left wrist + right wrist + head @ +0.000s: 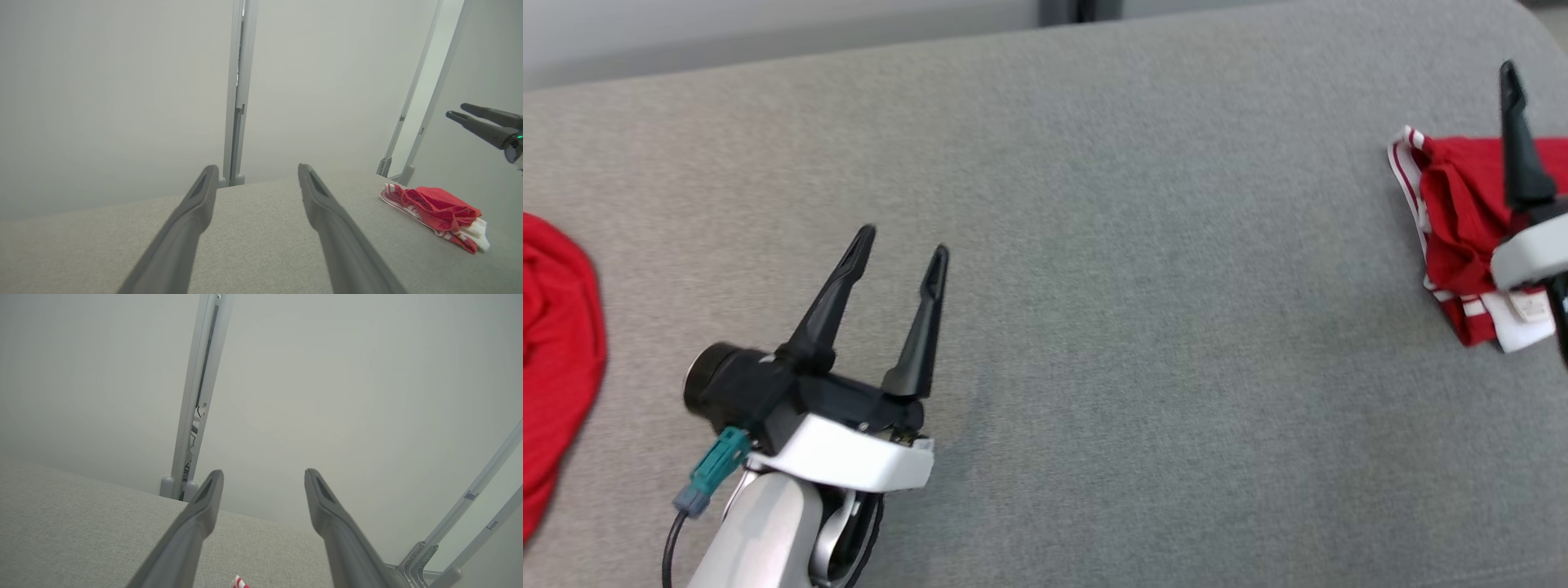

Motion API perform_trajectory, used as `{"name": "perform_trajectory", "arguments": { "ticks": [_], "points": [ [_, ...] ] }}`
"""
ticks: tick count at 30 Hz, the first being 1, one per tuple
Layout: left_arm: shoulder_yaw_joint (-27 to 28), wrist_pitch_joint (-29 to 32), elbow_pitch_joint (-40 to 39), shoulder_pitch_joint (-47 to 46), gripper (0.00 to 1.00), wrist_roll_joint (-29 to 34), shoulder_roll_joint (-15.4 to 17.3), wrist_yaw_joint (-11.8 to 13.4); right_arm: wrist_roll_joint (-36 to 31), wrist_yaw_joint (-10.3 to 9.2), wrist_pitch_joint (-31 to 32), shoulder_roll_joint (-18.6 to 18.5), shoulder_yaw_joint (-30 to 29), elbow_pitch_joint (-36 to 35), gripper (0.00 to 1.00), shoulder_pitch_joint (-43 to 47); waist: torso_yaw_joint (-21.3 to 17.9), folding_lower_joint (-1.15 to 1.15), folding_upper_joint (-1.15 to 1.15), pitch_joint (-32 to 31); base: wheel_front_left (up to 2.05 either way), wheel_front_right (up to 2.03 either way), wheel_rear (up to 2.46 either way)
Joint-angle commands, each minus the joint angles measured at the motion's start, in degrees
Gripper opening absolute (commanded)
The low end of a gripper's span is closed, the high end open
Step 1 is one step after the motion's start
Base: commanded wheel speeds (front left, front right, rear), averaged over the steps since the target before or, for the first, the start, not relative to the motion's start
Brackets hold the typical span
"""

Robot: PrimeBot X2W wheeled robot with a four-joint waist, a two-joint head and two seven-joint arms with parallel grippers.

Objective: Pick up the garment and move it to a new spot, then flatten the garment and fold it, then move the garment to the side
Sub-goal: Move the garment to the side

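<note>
The garment [1454,220] is red with white striped trim and lies bunched in a folded heap at the right end of the grey cushion; it also shows in the left wrist view [437,208]. My right gripper [264,474] hovers over it, open and empty, with a sliver of the garment [239,583] below its fingers. One of its dark fingers [1521,155] rises over the cloth at the head view's right edge. My left gripper [903,245] stands open and empty over bare cushion, far to the left of the garment.
A second plain red cloth [556,351] lies at the left edge of the cushion [1143,327]. Behind the cushion is a pale wall with a grey vertical post [239,90]. A metal frame [416,122] stands past the cushion's right end.
</note>
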Motion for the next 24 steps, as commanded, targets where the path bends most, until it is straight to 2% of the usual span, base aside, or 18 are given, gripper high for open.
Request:
{"name": "perform_trajectory", "arguments": {
  "ticks": [1, 6, 11, 13, 15, 19, 24],
  "points": [
    [1.26, -0.27, 0.47, 1.15, 1.00, -0.23, 0.18, 0.28, 0.69, -0.04, -0.03, 0.67, 0.05, -2.32, 1.00, 2.87, 3.60, 0.00, 0.00, -4.07, 0.00, 0.00, 0.00],
    [3.99, -0.25, 1.38, 4.25, 1.00, 0.74, -0.30, 0.35, 1.82, -0.04, -0.04, 3.28, -0.82, -7.98, 1.00, 8.84, 5.58, 0.00, 0.00, -6.73, 0.00, 0.00, 0.00],
    [6.90, -0.26, 2.32, 7.50, 1.00, 1.22, -2.41, -0.24, 2.74, -0.04, -0.04, 7.96, -4.35, -13.49, 1.00, 16.52, 8.07, 0.00, 0.00, -9.47, 0.00, 0.00, 0.00],
    [7.57, -0.26, 2.76, 8.50, 1.00, 2.26, -3.04, -0.44, 0.91, -0.04, -0.04, 9.37, -6.41, -14.94, 1.00, 19.58, 9.02, 0.00, 0.00, -10.38, 0.00, 0.00, 0.00],
    [8.10, -0.25, 3.21, 9.54, 1.00, 3.46, -3.56, -0.36, 0.64, -0.04, -0.04, 11.90, -7.72, -15.80, 1.00, 22.37, 9.75, 0.00, 0.00, -11.31, 0.00, 0.00, 0.00],
    [9.38, -0.26, 3.86, 11.30, 1.00, 3.55, -4.44, -0.82, -0.42, -0.04, -0.04, 14.24, -8.30, -17.32, 1.00, 26.72, 10.55, 0.00, 0.00, -12.62, 0.00, 0.00, 0.00],
    [10.65, -0.26, 4.64, 13.11, 1.00, 3.73, -4.87, -1.23, -1.00, -0.04, -0.04, 15.80, -8.17, -17.79, 1.00, 29.88, 10.88, 0.00, 0.00, -13.23, 0.00, 0.00, 0.00]
  ]
}}
